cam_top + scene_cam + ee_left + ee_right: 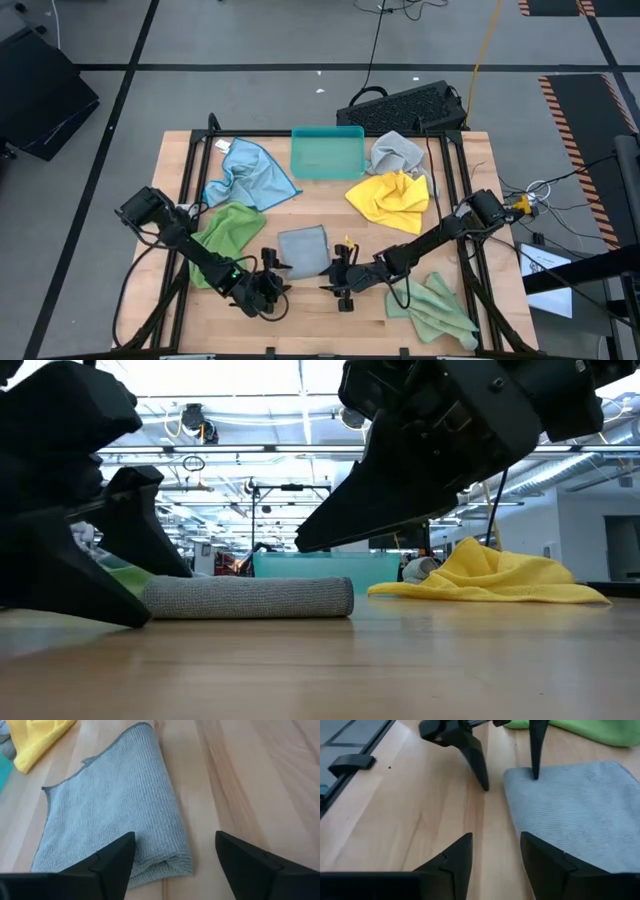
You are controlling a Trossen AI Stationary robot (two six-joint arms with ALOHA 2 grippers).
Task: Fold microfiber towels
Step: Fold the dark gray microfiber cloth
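Observation:
A grey microfiber towel (303, 250) lies folded flat on the wooden table, its folded edge (250, 597) toward the near side. My left gripper (272, 272) is open at the towel's near left corner (182, 862), with one finger over the cloth and one over bare wood. My right gripper (335, 278) is open at the near right corner. It hangs above the table, one finger over the towel (580, 815) and one beside it. Light blue (248, 175), green (225, 235), yellow (390, 195), grey (395, 152) and green (435, 305) towels lie crumpled around. My left gripper comes slanting down from the table's left. In the right wrist view one fingertip (536, 775) stands at the towel's near left corner and the other (482, 782) at the wood beside it. Whether either one touches, I cannot tell.
A teal tray (327, 152) stands at the far middle of the table. A black case (405, 105) lies on the floor beyond the far edge. Bare wood shows along the near edge in front of the folded towel.

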